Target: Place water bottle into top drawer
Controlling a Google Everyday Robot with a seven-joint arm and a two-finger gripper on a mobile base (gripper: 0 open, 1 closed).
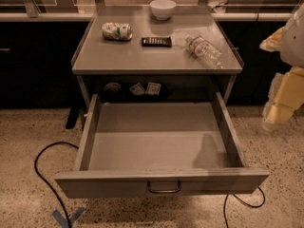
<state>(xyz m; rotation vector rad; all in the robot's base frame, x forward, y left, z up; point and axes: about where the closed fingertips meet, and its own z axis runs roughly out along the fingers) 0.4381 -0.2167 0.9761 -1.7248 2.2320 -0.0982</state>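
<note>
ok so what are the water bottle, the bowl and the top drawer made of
Water bottle: clear thin plastic, see-through.
Bowl: glossy white, ceramic or plastic.
Top drawer: matte grey, probably painted metal.
Claw hangs at right, beside the drawer.

Grey top drawer (156, 148), clear water bottle (204, 51), cream tool (277, 115) at right

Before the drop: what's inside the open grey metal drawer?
Only the bare grey bottom shows in the shallow grey metal drawer; its front panel hides the nearest strip. The clear plastic water bottle lies on the tabletop; the gripper hangs right of the drawer.
</note>
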